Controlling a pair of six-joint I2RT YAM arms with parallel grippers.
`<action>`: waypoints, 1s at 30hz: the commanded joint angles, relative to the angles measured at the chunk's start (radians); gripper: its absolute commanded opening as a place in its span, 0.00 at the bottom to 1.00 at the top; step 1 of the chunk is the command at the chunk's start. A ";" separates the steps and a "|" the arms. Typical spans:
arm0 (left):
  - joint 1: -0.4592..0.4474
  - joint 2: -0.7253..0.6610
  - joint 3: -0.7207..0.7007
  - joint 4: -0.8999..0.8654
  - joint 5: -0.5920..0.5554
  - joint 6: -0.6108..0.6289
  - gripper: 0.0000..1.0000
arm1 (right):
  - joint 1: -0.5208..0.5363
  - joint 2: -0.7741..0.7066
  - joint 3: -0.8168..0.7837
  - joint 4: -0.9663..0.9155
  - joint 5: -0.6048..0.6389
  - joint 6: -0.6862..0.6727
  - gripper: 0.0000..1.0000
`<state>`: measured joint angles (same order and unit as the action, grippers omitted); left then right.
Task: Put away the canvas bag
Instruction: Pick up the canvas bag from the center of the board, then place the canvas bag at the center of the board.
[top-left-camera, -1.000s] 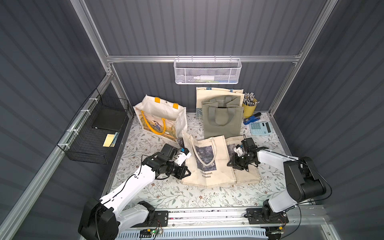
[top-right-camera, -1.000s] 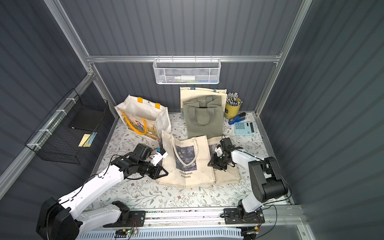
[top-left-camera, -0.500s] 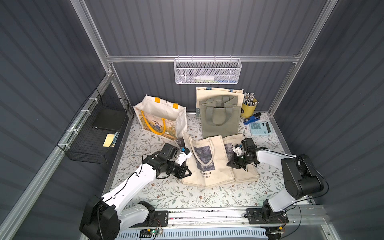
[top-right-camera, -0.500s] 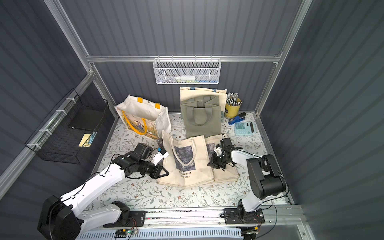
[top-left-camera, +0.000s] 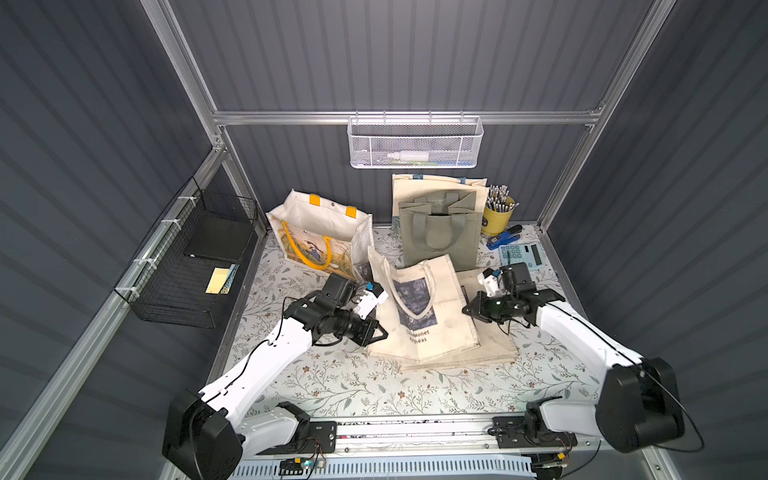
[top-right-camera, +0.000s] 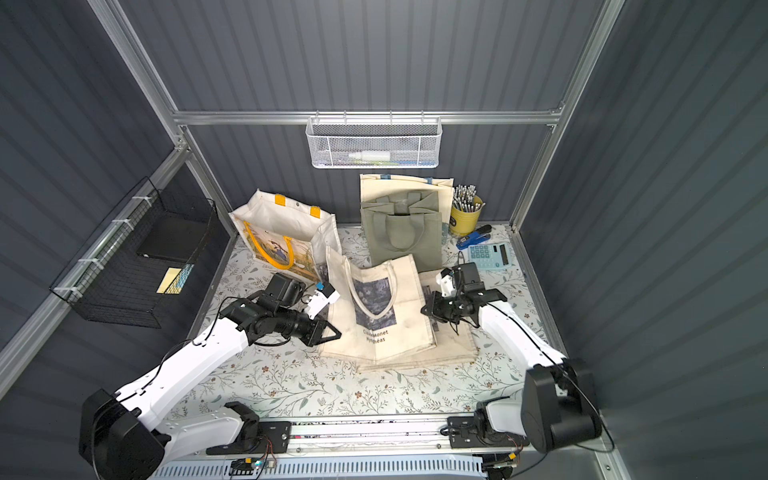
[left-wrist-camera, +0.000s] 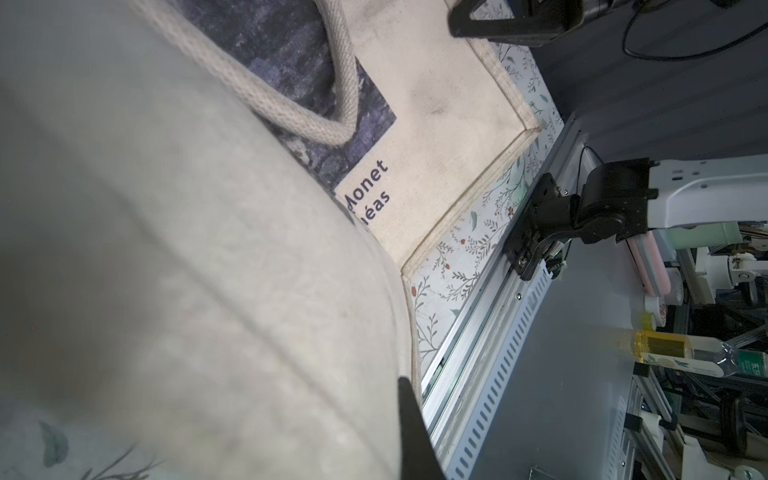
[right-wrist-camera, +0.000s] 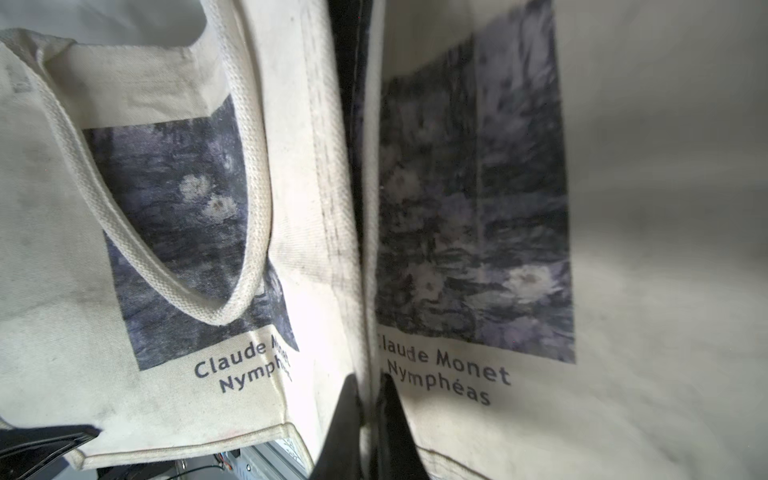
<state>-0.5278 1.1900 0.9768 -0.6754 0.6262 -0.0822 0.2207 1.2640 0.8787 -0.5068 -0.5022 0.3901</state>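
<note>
- The canvas bag (top-left-camera: 440, 328) with the Monet print is held up over the middle of the worktop (top-left-camera: 353, 390). It is being lifted off a second bag (top-left-camera: 494, 353) that carries the same print.
- The left claw (top-left-camera: 383, 332) is clenched at the bag's left edge. In the left wrist view the cloth hangs right over the lens, so we judge that it grasps the canvas bag there. The pinch itself is hidden.
- The right claw (right-wrist-camera: 368, 379) is clenched on the right seam. In the right wrist view a thin edge of cloth sits between its two fingers (right-wrist-camera: 345, 424).
- We judge the step in hand to be lifting the upper bag free of the lower one.
- To do it well, we should raise both claws together and level, with the cloth lightly stretched between them, so the middle does not sag and drag the lower bag along.
- The two bags' edges touch at the right seam, so we should check early in the lift that only one bag comes up.
- Its loose handles (right-wrist-camera: 174, 286) may catch on something.
- We cannot tell the destination. The tote with yellow handles (top-left-camera: 320, 232) and the green bag (top-left-camera: 438, 239) stand near, at the back.
</note>
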 joint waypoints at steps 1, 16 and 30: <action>-0.020 -0.010 0.035 0.013 0.096 -0.003 0.00 | -0.064 -0.094 0.037 -0.064 0.089 -0.041 0.00; -0.253 0.128 -0.236 0.346 -0.013 -0.136 0.00 | -0.339 -0.041 0.043 -0.234 0.217 -0.191 0.00; -0.282 0.113 -0.320 0.261 0.134 -0.233 0.06 | -0.345 -0.037 0.056 -0.312 0.322 -0.165 0.00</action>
<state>-0.7811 1.3319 0.7296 -0.1761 0.6327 -0.2840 -0.0967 1.2465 0.9012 -0.9497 -0.3164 0.2062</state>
